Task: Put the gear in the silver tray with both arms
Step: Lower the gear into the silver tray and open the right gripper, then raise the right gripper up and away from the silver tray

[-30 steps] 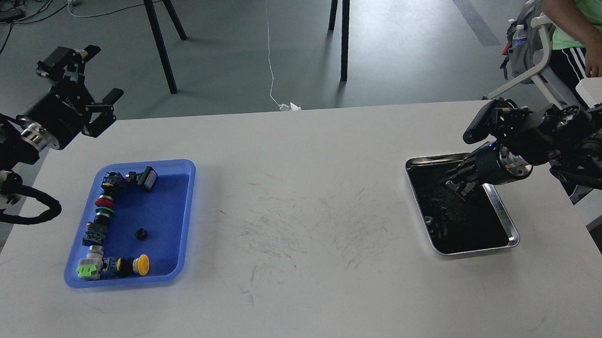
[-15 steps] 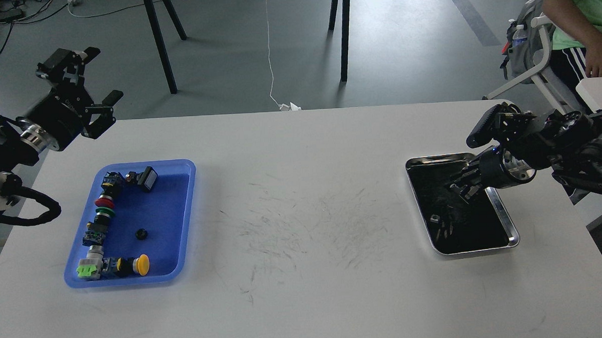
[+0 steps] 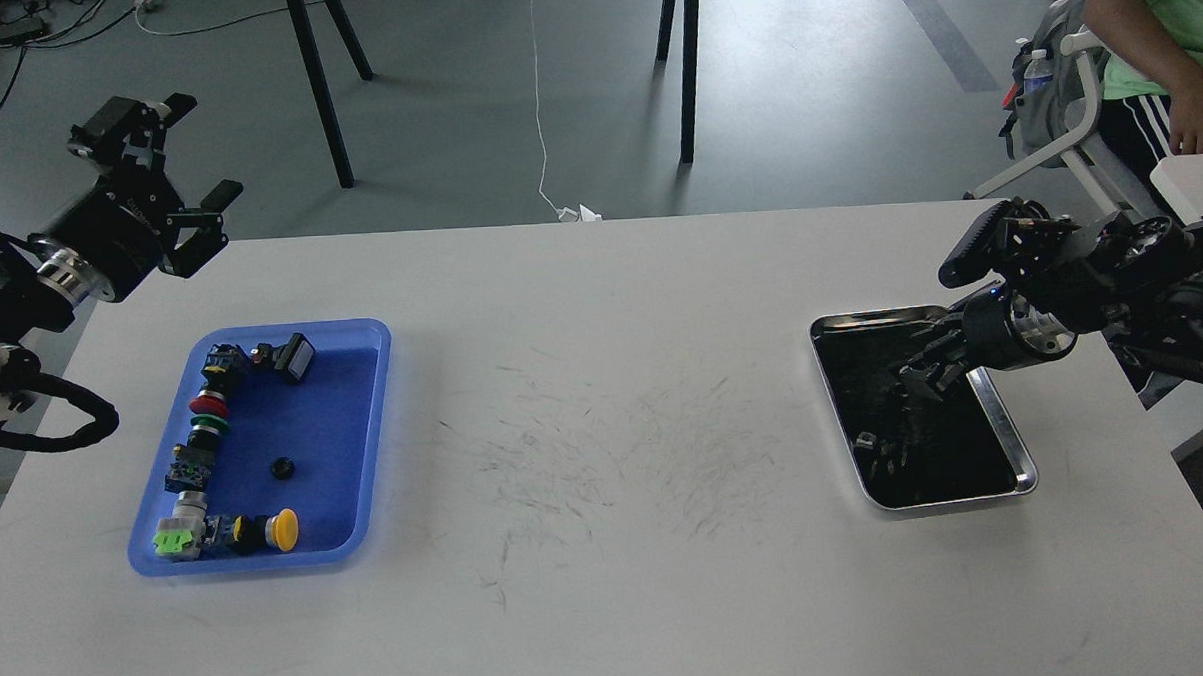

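The silver tray (image 3: 1007, 434) lies at the right of the white table, its inner surface dark. My right gripper (image 3: 925, 371) hangs low over the tray's far right part. Its dark fingers blend with the dark floor, so I cannot tell how they stand. A small pale glint (image 3: 865, 439) shows on the tray floor; I cannot tell whether it is an object or a reflection. A small black round gear-like part (image 3: 283, 468) lies in the blue tray (image 3: 365, 436) at the left. My left gripper (image 3: 201, 145) is open and empty, raised beyond the table's far left corner.
The blue tray holds a column of coloured push-button parts (image 3: 205, 432) along its left side and front. A person in a green shirt (image 3: 1161, 18) and a chair with a backpack (image 3: 1048, 82) are past the table's far right corner. Black stand legs (image 3: 318, 88) are behind the table.
My right gripper has drawn back a little to the right over the silver tray. My left gripper has not moved. The parts in the blue tray have not moved.
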You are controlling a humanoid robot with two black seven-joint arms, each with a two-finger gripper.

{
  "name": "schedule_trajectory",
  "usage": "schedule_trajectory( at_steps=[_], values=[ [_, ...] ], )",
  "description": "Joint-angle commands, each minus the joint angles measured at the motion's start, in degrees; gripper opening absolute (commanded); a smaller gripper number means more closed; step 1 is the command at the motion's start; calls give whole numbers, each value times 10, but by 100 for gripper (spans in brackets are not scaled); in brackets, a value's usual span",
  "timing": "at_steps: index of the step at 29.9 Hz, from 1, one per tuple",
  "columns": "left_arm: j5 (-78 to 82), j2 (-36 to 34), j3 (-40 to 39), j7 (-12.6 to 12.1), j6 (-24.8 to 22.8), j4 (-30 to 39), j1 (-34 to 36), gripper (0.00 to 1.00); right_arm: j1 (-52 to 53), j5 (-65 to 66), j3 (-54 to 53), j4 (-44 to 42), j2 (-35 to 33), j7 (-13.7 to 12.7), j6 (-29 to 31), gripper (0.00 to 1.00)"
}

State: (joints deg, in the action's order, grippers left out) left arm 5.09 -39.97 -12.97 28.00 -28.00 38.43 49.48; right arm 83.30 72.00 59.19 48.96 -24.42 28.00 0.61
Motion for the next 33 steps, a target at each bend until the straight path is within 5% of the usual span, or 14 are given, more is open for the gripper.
schedule_trajectory(
  at_steps=[1,13,21,33],
  values=[
    [-5,-11,-6,0,0,5,-1,99,1,-5,-13,2,-2,0,-1,52],
    [-47,-10,-86,0,0,9,-48,99,4,-56,-146,3,-14,0,1,84],
    [-47,-34,-83,-6,0,56,-67,99,2,-102,-177,-3,-5,0,-1,84],
    [14,-73,-66,0,0,139,-69,99,-65,-220,-369,-19,-5,0,-8,86]
  ],
)
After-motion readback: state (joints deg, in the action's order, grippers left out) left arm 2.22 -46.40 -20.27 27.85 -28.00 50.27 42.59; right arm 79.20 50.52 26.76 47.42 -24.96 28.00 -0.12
